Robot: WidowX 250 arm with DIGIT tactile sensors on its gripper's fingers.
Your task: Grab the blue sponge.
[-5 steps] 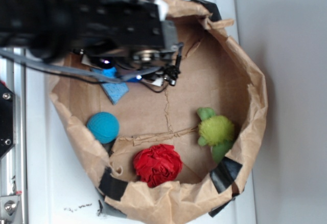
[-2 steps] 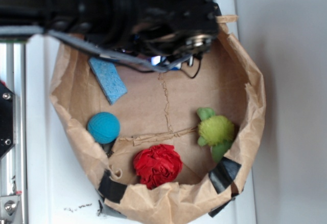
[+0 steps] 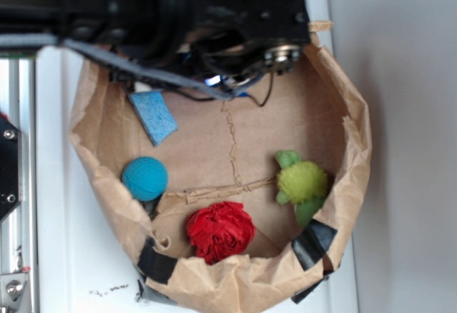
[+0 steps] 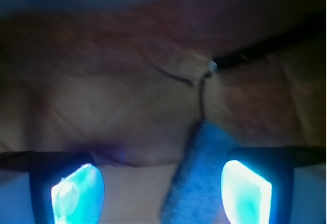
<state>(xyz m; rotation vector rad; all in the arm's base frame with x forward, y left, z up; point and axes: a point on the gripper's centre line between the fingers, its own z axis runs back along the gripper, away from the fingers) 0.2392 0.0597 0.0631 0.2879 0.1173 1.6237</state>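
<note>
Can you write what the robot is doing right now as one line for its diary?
gripper: open, empty | blue sponge: flat on bag floor, near right finger, not grasped | ball, red toy, green toy: untouched

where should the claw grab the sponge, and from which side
Grip the sponge across its short width, near the middle, coming straight down from above. It lies flat on the bag floor, long and narrow, so only the long edges fit between the open claw. In the wrist view it sits nearer the right finger.
</note>
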